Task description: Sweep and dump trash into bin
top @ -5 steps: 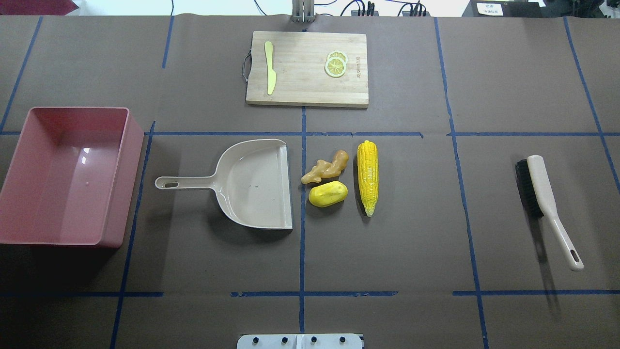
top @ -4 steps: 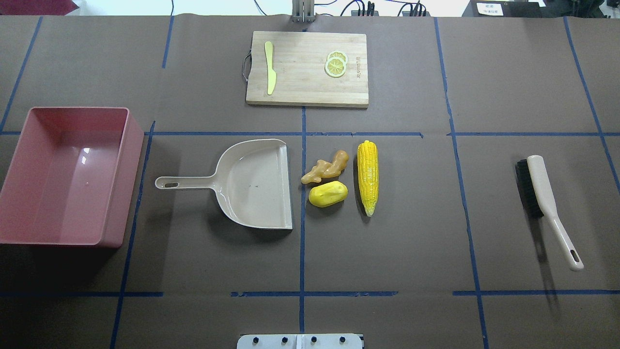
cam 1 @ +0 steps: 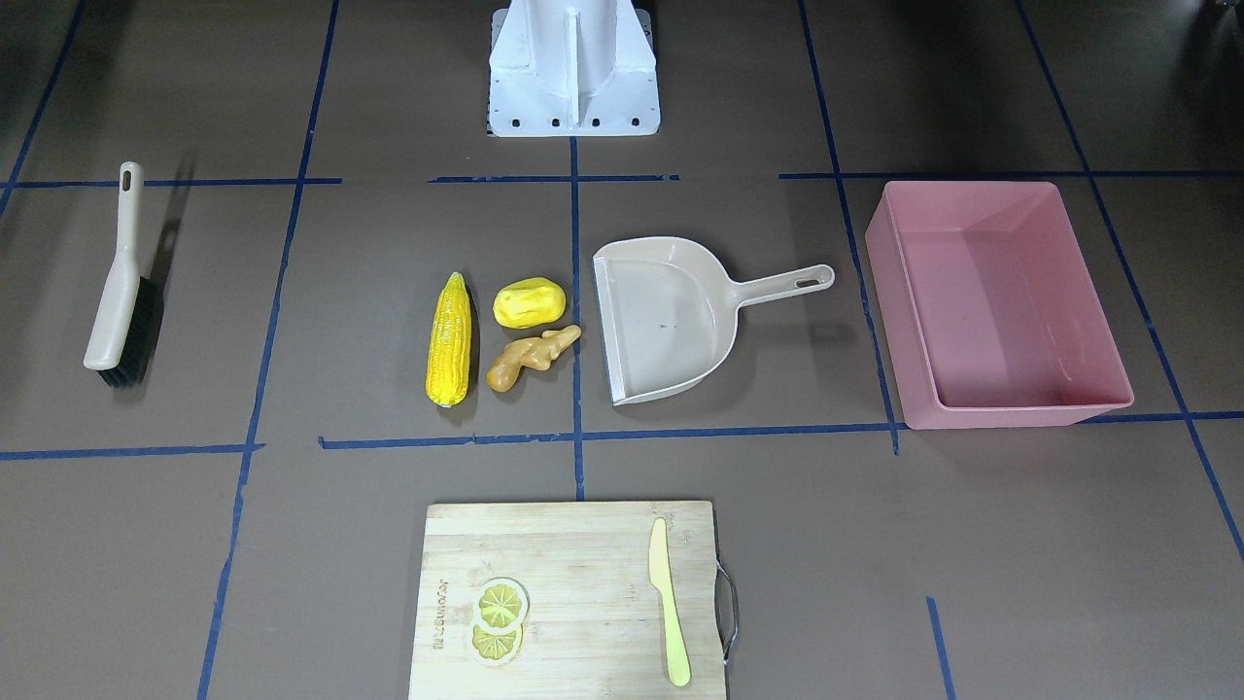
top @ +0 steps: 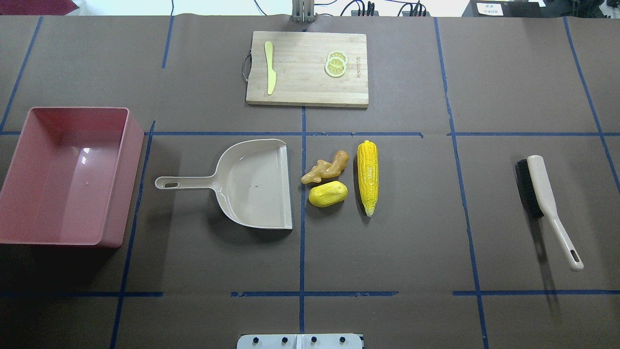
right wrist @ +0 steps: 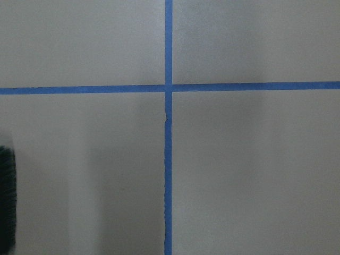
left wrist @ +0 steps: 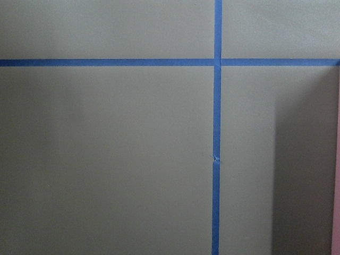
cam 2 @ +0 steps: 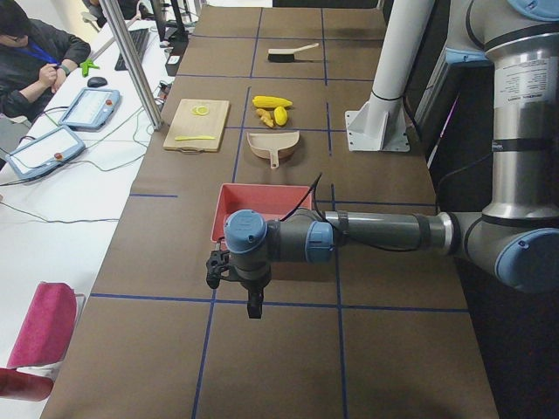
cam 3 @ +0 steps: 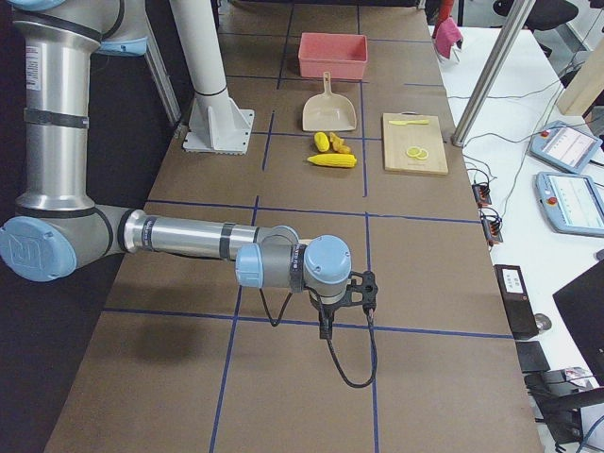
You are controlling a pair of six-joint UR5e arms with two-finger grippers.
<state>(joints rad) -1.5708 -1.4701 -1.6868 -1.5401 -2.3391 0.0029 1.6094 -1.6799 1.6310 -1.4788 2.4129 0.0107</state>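
The trash lies mid-table: a corn cob (top: 367,177), a yellow potato-like lump (top: 328,194) and a tan ginger root (top: 325,167), just right of the mouth of the beige dustpan (top: 252,184). The empty pink bin (top: 121,194) stands at the table's left end. The brush (top: 542,191) lies at the right end. My left gripper (cam 2: 254,307) hangs over bare table beyond the bin (cam 2: 262,196). My right gripper (cam 3: 326,326) hangs over bare table far from the corn (cam 3: 332,160). I cannot tell if either is open or shut.
A wooden cutting board (top: 305,82) at the far side holds a pale knife (top: 270,68) and lemon slices (top: 335,64). Blue tape lines cross the brown table cover. The robot's white base (cam 1: 573,68) stands at the near edge.
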